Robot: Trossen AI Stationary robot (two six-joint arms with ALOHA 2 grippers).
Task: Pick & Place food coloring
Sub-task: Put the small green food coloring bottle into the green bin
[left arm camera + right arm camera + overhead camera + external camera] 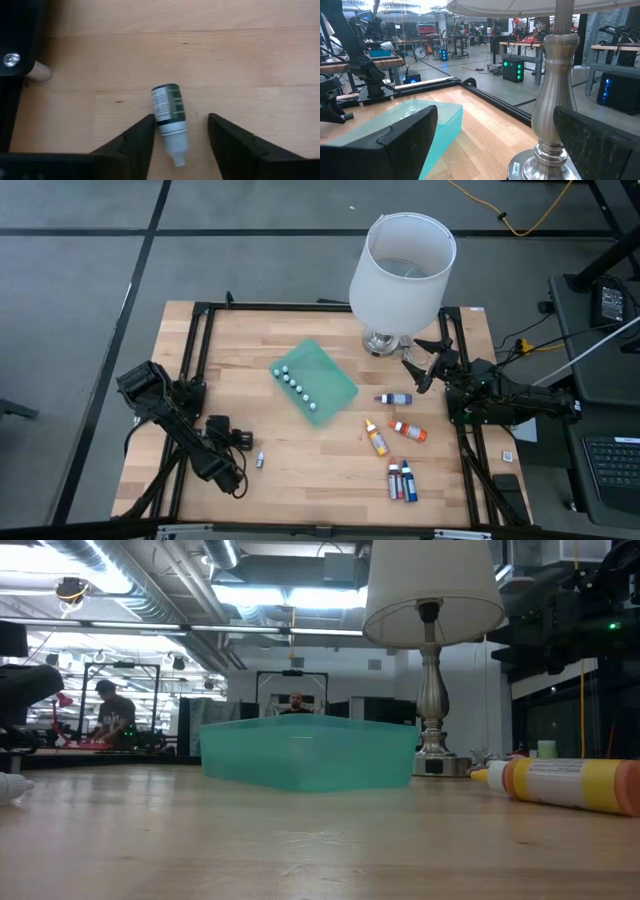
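Table [300, 450]: pale wood planks, smooth, faint sheen; dark matt metal frame rails [195, 360]. Lamp base [555, 125]: polished silvery metal, glossy; lamp shade [402, 265]: white, matt, cloth-like. Green tray [305, 752]: translucent plastic, smooth. Small bottle [169, 117]: white plastic, printed paper label. Orange bottle [570, 783]: glossy plastic. Left gripper [181, 145] fingers: black matt plastic

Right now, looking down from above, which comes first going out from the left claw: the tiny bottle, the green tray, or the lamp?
1. Tiny bottle: just right of the left claw, near the table's front left.
2. Green tray: mid-table, farther back and right.
3. Lamp: farthest, at the back right edge, beside the right claw.
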